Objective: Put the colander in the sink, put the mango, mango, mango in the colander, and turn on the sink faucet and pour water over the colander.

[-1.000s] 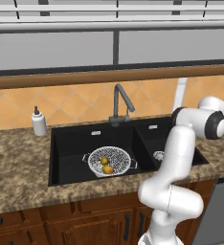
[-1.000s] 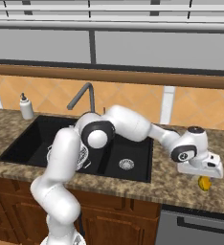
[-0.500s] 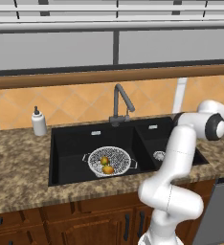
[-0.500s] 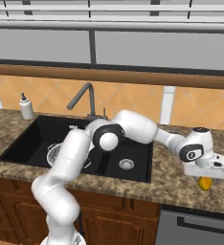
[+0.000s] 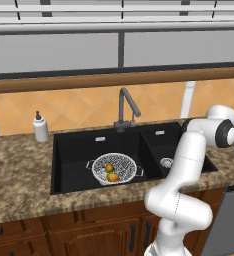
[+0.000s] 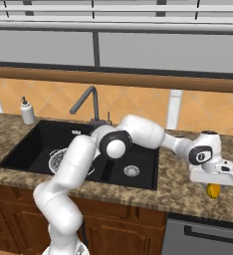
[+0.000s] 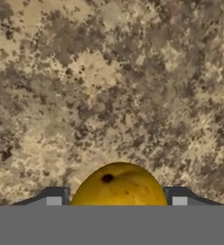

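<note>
A mango (image 7: 118,185) was seen between the fingers (image 7: 54,195) of the gripper (image 7: 117,197), on the counter (image 7: 109,86); whether it was gripped could not be told.

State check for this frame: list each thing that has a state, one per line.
colander: upright in the sink's large basin, two mangos inside
sink: dry
sink faucet: off, no water running
third mango: on the counter, between the jaws
gripper: down over that mango, jaws either side of it

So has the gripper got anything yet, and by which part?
The third mango sits between the gripper fingertips, flanked at its sides; a closed grip cannot be told.
</note>
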